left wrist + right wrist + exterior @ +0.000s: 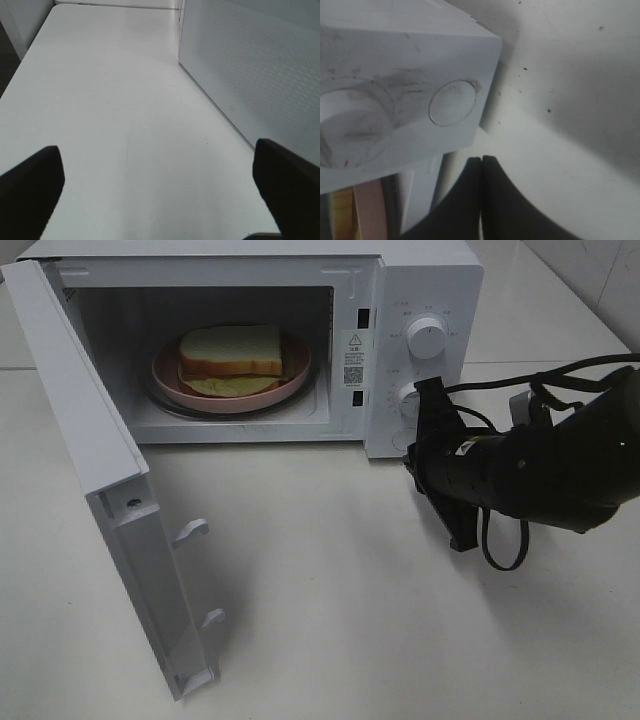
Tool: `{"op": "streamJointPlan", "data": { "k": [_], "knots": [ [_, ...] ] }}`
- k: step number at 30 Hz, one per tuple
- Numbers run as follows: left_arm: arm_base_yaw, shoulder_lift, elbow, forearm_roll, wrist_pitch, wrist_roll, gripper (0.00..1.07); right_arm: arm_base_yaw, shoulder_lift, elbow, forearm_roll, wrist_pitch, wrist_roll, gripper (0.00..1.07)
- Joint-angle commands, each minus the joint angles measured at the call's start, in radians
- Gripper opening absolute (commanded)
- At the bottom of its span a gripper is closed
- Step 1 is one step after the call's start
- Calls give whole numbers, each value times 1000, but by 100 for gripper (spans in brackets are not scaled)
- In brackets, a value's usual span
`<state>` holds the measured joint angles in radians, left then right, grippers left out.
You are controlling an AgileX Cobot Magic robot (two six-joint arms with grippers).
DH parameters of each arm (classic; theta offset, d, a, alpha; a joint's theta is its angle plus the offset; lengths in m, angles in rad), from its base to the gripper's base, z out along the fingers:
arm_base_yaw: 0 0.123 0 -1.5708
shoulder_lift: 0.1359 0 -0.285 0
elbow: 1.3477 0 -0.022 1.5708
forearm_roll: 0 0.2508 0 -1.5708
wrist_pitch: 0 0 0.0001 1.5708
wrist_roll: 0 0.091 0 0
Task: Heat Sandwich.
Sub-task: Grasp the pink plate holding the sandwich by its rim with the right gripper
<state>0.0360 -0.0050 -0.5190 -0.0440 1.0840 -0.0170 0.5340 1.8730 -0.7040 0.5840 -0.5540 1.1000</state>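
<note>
Both arms staged: sandwich (pixel 232 353) in microwave (pixel 430 280), door (pixel 95 455) open. L gripper (pixel 155 150) jaws wide by door, prob to shove it shut; R gripper (pixel 481 165) pinched closed near knob (pixel 350 125).

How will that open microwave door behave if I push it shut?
The door hangs wide open from the left side of the microwave, so it will probably swing on its hinge rather than slide. It looks like a thin, rigid panel, so likely stiff and fairly light. Its latch hooks stick out and might snag.
</note>
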Motion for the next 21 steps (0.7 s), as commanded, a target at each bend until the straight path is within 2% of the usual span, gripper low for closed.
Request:
{"op": "streamJointPlan", "data": {
  "k": [1, 4, 9, 12, 16, 18, 21],
  "knots": [
    [-1, -16, 2, 0, -14, 1, 98, 3, -61, 30, -24, 48, -53, 0],
    [-1, -16, 2, 0, -14, 1, 98, 3, -91, 41, -43, 83, -82, 0],
    [-1, -16, 2, 0, -14, 1, 98, 3, -174, 44, -178, 251, -155, 1],
    [-1, -16, 2, 0, -14, 1, 98, 0, -195, 43, -213, 306, -177, 1],
    [-1, -16, 2, 0, -14, 1, 98, 0, -214, 19, -304, 433, -245, 2],
    [-1, -16, 2, 0, -14, 1, 98, 0, -220, -20, -344, 564, -343, 2],
    [-1, -16, 2, 0, -14, 1, 98, 0, -222, -48, -348, 630, -423, 3]
  ]
}}
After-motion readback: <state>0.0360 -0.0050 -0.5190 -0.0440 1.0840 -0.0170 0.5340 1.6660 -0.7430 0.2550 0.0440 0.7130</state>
